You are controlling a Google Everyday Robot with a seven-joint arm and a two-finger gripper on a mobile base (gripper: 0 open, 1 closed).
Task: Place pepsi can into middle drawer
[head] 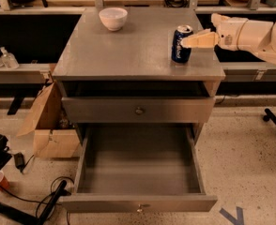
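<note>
- The pepsi can (180, 44) is seen standing upright on the grey cabinet top (128, 55), near its right front corner and outside any drawer.
- Pale lettering is printed vertically down the dark-blue side of the can; it is probably the brand wordmark, but it cannot be read letter by letter. A silver lid is visible at the top.
- The gripper (191, 41) is held level with the can's upper half, reaching in from the right. Its beige tip overlaps the can's right edge. The jaws are open, and contact with the can cannot be confirmed.
- The white robot arm (253, 32) is seen behind the gripper, extending off the right edge.
- The middle drawer (138, 202) is pulled fully out below, its deep grey interior exposed, with a small metal knob (141, 207) centred on its front.
- Above it, a shallower drawer front (175, 109) with its own knob is shut.
- A white bowl (113, 18) is placed at the rear left of the top, well apart from the can.
- No writing can be made out elsewhere.
- To the cabinet's left, an open cardboard box (49, 125) rests on the floor, and two clear bottles (1, 58) stand on a low shelf.
- Black cables (39, 201) lie on the floor at lower left, and blue tape (233, 215) is seen at lower right.
</note>
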